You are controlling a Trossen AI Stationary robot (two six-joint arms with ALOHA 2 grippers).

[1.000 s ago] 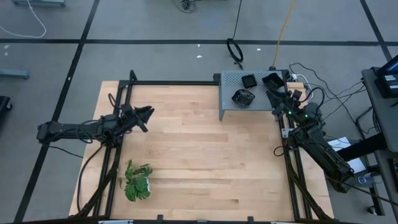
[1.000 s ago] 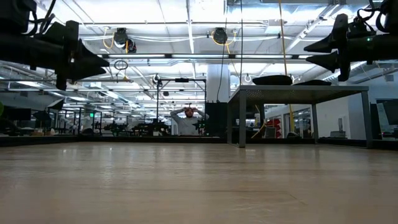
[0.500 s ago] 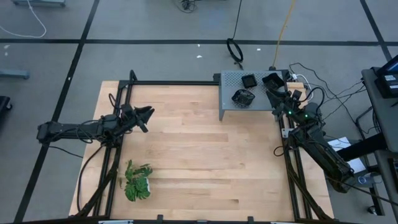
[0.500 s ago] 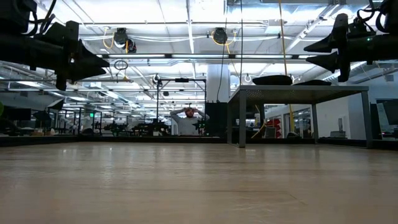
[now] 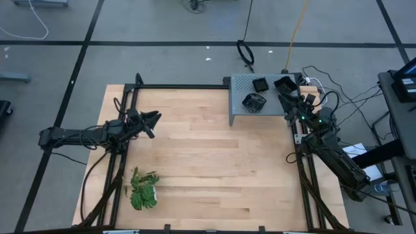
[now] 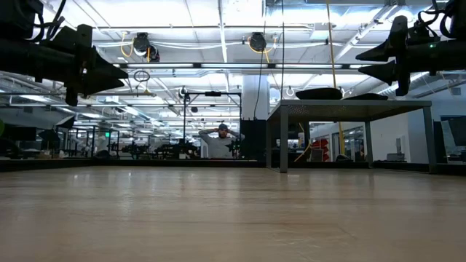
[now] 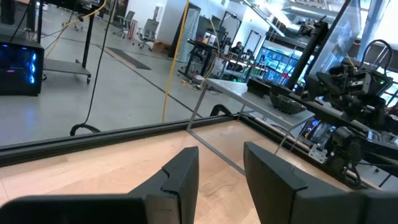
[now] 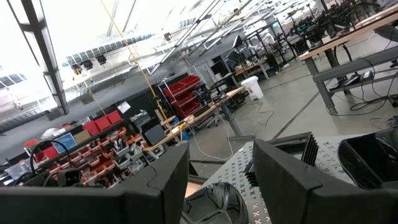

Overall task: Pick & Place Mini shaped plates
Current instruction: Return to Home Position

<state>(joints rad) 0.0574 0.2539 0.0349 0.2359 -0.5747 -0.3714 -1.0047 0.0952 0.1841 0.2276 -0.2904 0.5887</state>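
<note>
Pale wooden planks form the table top (image 5: 208, 156), edged by a black metal frame (image 5: 195, 87), with a grey workshop floor (image 5: 162, 26) all around. At the table's far right corner stands a grey perforated metal shelf (image 5: 239, 112) on legs. The small black mini shaped plates sit on this shelf in three stacks. A stack of square plates (image 5: 260, 84) is toward the far edge, and a stack of round ribbed plates (image 5: 254, 101) is just nearer. A third dark stack (image 5: 284, 83) sits at the shelf's right end; its shape cannot be made out.

The right gripper (image 5: 287, 96) hangs over the right end of the shelf, close by the third stack, and the low view shows it raised above shelf height. In its wrist view the two dark fingers (image 8: 163, 180) stand partly open with nothing between them, and the round stack lies just past them.

The left gripper (image 5: 153, 118) hovers over the left side of the table, pointing toward the middle and well off the wood. Its fingers (image 7: 180, 177) are a moderate gap apart and hold nothing.

A green leafy plant (image 5: 143, 189) lies near the front left of the table, well apart from the plates. Far behind the table a person (image 6: 222, 140) stands with arms raised to the head.
</note>
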